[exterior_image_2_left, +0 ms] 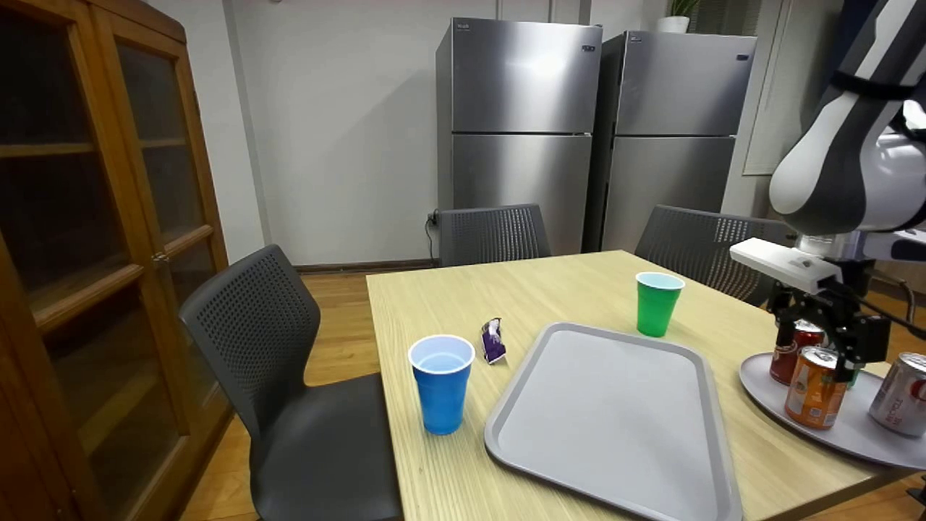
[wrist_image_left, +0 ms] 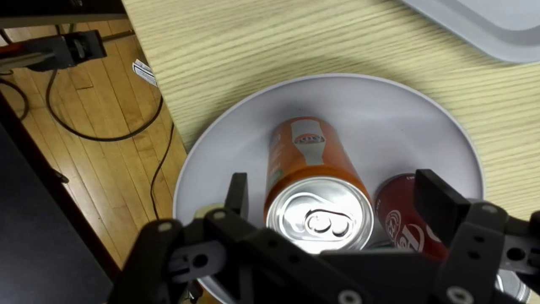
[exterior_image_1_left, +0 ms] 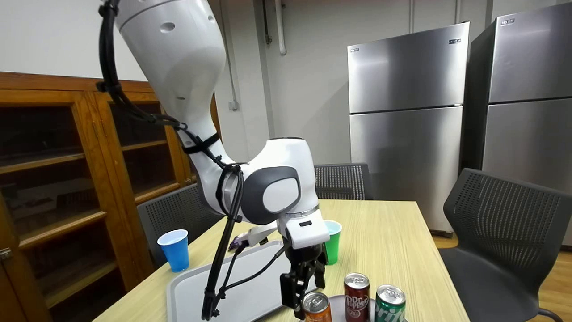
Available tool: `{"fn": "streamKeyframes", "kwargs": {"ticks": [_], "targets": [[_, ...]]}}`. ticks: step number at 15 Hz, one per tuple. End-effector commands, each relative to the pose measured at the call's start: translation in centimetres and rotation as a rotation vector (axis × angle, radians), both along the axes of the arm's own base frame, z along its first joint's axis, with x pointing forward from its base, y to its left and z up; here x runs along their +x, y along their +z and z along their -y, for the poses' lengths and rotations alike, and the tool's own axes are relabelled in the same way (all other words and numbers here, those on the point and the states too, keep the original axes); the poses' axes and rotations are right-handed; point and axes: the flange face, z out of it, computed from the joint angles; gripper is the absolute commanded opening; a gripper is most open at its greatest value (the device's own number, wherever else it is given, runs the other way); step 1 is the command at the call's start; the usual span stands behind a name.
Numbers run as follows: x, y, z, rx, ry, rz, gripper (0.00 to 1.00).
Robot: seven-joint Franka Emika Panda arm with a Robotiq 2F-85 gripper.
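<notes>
"Hanging from the white-and-grey jointed robot arm (exterior_image_1_left: 290, 156) in an exterior view, where does the black two-fingered gripper (exterior_image_1_left: 308, 293) stand?"

"Just above and beside the cylindrical orange metal drink can with a silver lid (exterior_image_1_left: 318, 309). Near that can are a cylindrical dark red metal can lettered 'Dr Pepper' (exterior_image_1_left: 356, 298) and a cylindrical green metal can lettered 'Sprite' (exterior_image_1_left: 390, 305), all three on a round, pale grey plate (exterior_image_1_left: 338, 307). A tapered green plastic cup with a white rim (exterior_image_1_left: 332, 248) stands farther back."

"What surrounds the gripper (exterior_image_2_left: 814, 351) in an exterior view?"

"The orange can (exterior_image_2_left: 814, 394) stands upright on the plate (exterior_image_2_left: 759, 383), below the gripper, a dark fingertip overlapping its rim. A silver cylindrical metal can (exterior_image_2_left: 899, 398) shares the plate. Beside the plate, a flat grey rectangular tray with rounded corners (exterior_image_2_left: 611, 412) lies on the pale wood-grained table (exterior_image_2_left: 463, 300); along the tray's opposite side are a tapered blue plastic cup (exterior_image_2_left: 442, 394) and a small crumpled purple wrapper (exterior_image_2_left: 493, 343)."

"How do the gripper's fingers (wrist_image_left: 238, 194) stand in the wrist view?"

"Wide apart, with the orange can's lid between them. A gap separates the can from one finger. The opposite finger hides part of the dark red can (wrist_image_left: 398, 219); whether those two touch cannot be told. The plate rests near the table's edge, beyond which a black cable (wrist_image_left: 100, 139) lies on the brown plank floor (wrist_image_left: 105, 181)."
</notes>
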Motion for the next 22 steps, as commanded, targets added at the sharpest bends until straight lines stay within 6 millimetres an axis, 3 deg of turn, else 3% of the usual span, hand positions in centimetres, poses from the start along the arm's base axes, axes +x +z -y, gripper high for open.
{"fn": "streamKeyframes", "kwargs": {"ticks": [1, 7, 8, 10, 13, 22], "targets": [[0.5, -0.6, 1.1, 0.0, -0.013, 0.003, 1.0], [0.8, -1.2, 1.8, 0.0, -0.033, -0.002, 1.0], [0.8, -1.2, 1.9, 0.0, -0.031, -0.002, 0.75], [0.8, -1.3, 2.0, -0.002, -0.03, -0.005, 0.66], [0.5, -1.0, 2.2, -0.007, -0.028, -0.007, 0.41], [0.5, 1.3, 0.8, -0.018, 0.049, 0.028, 0.38]]}}
